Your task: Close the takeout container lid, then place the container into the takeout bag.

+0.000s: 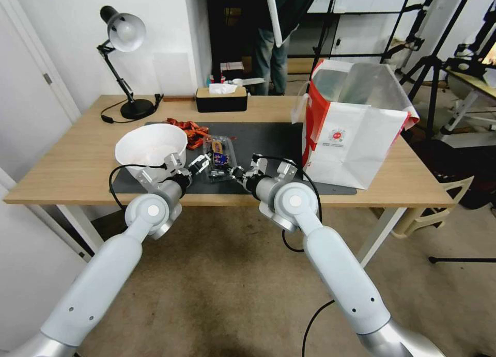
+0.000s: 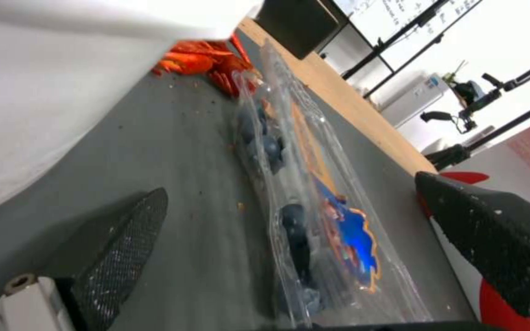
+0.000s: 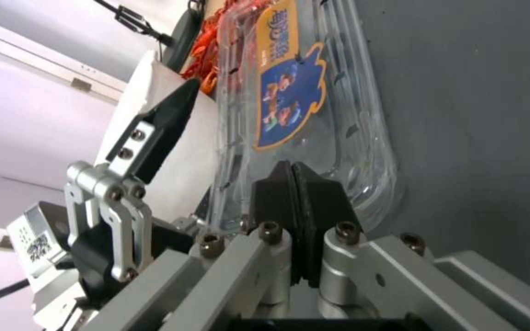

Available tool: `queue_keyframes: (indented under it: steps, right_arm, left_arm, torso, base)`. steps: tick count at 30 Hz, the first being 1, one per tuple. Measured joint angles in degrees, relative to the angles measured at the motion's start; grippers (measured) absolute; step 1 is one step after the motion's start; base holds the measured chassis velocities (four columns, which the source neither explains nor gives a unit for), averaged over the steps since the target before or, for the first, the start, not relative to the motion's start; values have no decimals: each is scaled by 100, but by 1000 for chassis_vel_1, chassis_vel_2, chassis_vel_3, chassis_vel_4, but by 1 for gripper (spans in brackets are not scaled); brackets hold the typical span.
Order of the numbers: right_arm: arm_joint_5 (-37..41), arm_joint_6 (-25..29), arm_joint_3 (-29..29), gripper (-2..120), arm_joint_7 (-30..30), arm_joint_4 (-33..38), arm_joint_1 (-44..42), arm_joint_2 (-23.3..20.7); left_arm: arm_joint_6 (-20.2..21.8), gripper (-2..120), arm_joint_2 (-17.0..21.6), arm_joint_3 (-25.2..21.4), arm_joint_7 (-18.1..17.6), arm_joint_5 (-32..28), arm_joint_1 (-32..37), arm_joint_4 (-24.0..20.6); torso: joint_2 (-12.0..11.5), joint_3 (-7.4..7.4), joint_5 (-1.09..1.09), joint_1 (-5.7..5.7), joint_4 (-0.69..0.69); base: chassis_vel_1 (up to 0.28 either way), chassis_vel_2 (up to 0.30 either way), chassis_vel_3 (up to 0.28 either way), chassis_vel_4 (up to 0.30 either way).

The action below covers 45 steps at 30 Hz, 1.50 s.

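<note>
Your right end effector [image 3: 299, 220] has its fingers pressed together at the takeout container [image 1: 219, 162] near its lid [image 3: 290, 92]. Your left end effector [image 1: 199, 163] stands wide apart beside it; whether the right pinches plastic, you cannot tell.

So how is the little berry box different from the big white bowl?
The berry box is clear plastic, so its dark berries and blue label show; the white bowl isn't see-through. The box is small, flat and long; the bowl is much bigger, round and deep. The right gripper is shut at the box's near end; the open left gripper sits between them. Both rest on the dark mat.
</note>
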Motion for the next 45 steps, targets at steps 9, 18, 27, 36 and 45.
queue_keyframes:
  steps: [9, 18, 27, 36, 45]
  right_arm:
    - [-3, -14, -13, 0, -5, -19, 23, -4]
    - [-6, -19, -14, 0, -13, -29, 32, -2]
    - [-12, -28, -25, 0, -26, -31, 20, -3]
    - [-21, -36, -27, 0, -35, -38, 22, -10]
    - [-89, -49, 24, 0, -113, 171, -33, -90]
  left_arm:
    - [111, 89, -36, 102, 38, -117, -147, 120]
    - [364, 58, -54, 171, 52, -141, -200, 166]
    - [348, 23, -42, 205, 37, -254, -271, 224]
    - [290, 10, -40, 244, 36, -292, -344, 240]
    - [199, 10, -9, 283, 63, -366, -416, 225]
  torso:
    - [0, 1, -2, 1, -2]
    - [0, 1, -3, 0, -5]
    - [-2, 2, -3, 1, -2]
    - [-2, 2, -2, 1, -2]
    - [-2, 2, -2, 1, -2]
  base:
    - [0, 0, 0, 0]
    - [0, 0, 0, 0]
    - [0, 0, 0, 0]
    - [0, 0, 0, 0]
    - [0, 0, 0, 0]
